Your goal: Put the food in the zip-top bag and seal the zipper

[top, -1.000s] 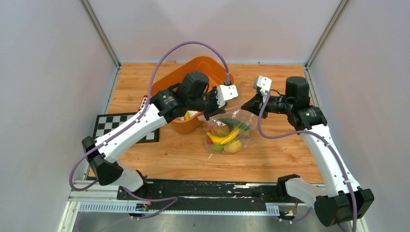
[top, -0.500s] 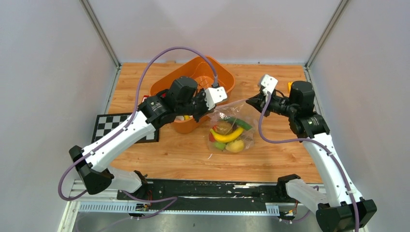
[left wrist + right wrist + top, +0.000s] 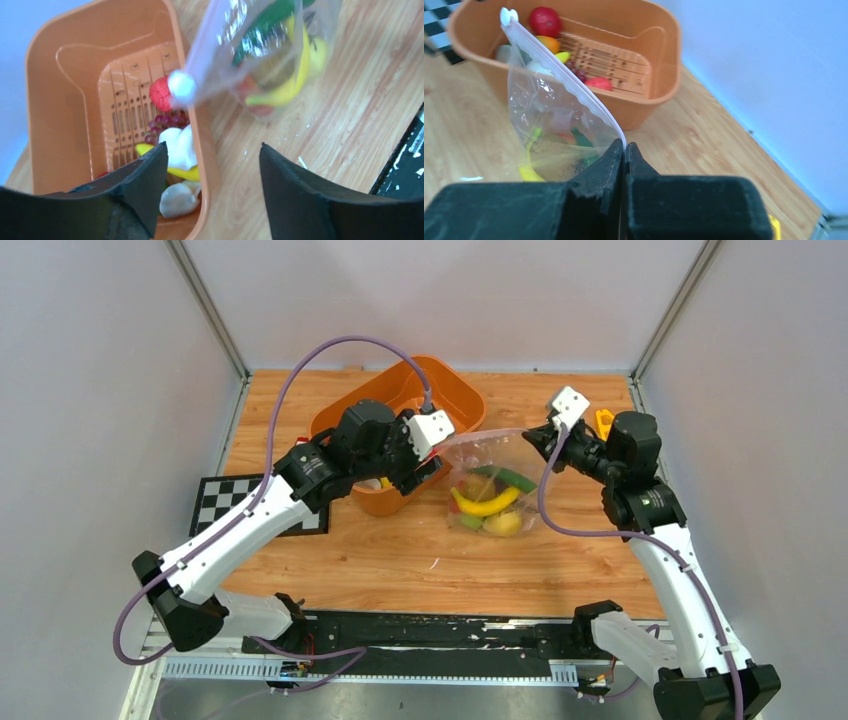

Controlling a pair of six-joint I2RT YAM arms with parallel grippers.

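At the right jaws: clenched tight on the near end of the zipper, holding the zip-top bag up by that mouth edge. At the left jaws: spread wide, gripping nothing, hanging over the near rim of the orange basket, just beside the bag's far corner and its white slider tab.

Farther out, inside the bag: a yellow banana, something green and a few more pieces, all sagged to the bottom. Bag itself to the right of the basket, lower end down toward the desk; resting on it or just above, cannot tell.

Judged partly done. Some food bagged, more lying in the basket: a red fruit, dark grapes, a white mushroom, other bits.

Zipper pressed shut along its length or not: cannot tell, though it shows as one thin line in the right wrist view.

Left to do, by that reckoning: at most finish sealing the bag.
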